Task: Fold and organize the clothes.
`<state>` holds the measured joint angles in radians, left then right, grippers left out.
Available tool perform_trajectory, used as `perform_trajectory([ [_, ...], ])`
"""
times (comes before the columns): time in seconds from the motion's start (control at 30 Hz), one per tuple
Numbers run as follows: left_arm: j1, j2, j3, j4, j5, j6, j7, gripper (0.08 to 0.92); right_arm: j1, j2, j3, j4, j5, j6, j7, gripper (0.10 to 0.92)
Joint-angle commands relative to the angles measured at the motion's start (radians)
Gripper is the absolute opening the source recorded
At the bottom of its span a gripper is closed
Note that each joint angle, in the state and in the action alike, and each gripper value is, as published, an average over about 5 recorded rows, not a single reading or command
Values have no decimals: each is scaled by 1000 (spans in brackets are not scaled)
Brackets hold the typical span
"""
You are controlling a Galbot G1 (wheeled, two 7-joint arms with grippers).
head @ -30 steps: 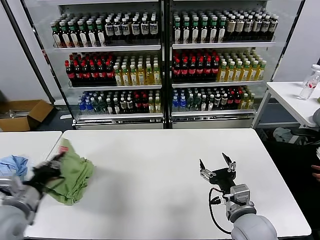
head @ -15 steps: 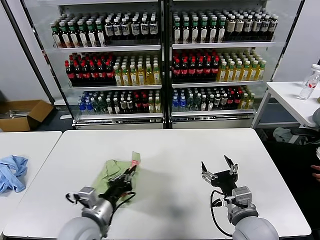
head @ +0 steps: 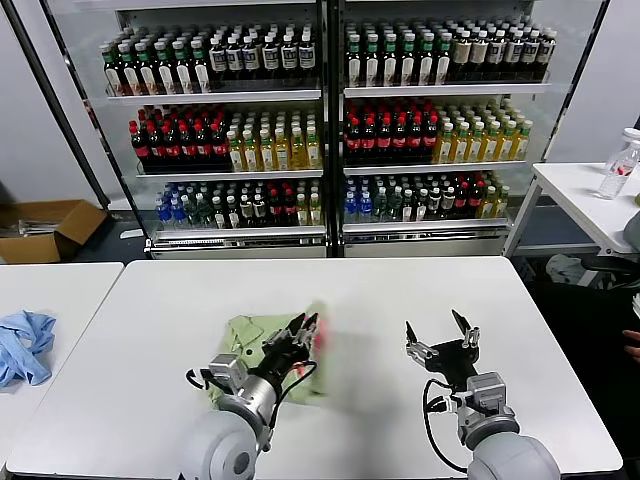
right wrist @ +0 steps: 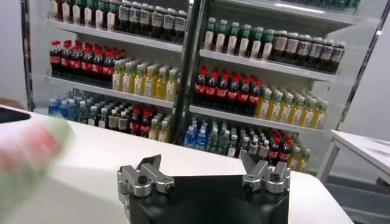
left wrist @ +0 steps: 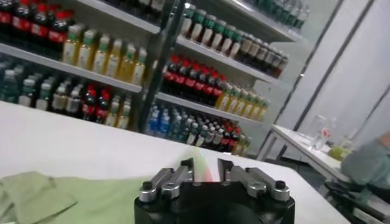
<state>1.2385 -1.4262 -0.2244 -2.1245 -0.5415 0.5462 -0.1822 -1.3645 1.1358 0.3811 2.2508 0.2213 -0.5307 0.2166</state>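
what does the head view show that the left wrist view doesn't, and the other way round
Only the head view: the light blue garment on the side table, the cardboard box on the floor, and the right gripper with its fingers spread over bare table.
Only the left wrist view: a close look at the left gripper from behind, fingers slightly apart over the cloth.
Both: the green shirt lying on the white table, and the drink shelves behind.

We stand in a shop-like test space: glass-door drinks coolers (head: 325,125) packed with rows of bottles (head: 215,140), and before them white benches (head: 400,300) beside a cardboard box (head: 45,228).
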Motion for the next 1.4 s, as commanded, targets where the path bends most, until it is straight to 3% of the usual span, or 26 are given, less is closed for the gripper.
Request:
perform_trajectory([
  [0.03, 53, 87, -42, -71, 219, -121, 107, 384, 26, 16, -26, -38, 9, 1, -2, 823],
  [0.2, 69, 191, -266, 26, 418, -281, 142, 522, 73, 75, -144, -120, 117, -23, 8, 823],
  [0.3, 95, 220, -348, 46, 440, -315, 163, 609, 110, 114, -230, -183, 161, -43, 18, 822],
  [0.57, 160, 194, -357, 48, 448, -335, 165, 809, 184, 183, -350, -351, 177, -47, 29, 823],
  [0.97, 166, 184, -346, 56, 451, -328, 168, 823, 201, 199, -344, -408, 273, -46, 27, 794],
  [1.23, 161, 177, -336, 69, 450, -332, 170, 823, 200, 195, -336, -396, 277, -29, 20, 572],
  [1.4, 149, 174, -324, 95, 465, -412, 176, 823, 200, 179, -306, -344, 241, -3, 10, 433],
])
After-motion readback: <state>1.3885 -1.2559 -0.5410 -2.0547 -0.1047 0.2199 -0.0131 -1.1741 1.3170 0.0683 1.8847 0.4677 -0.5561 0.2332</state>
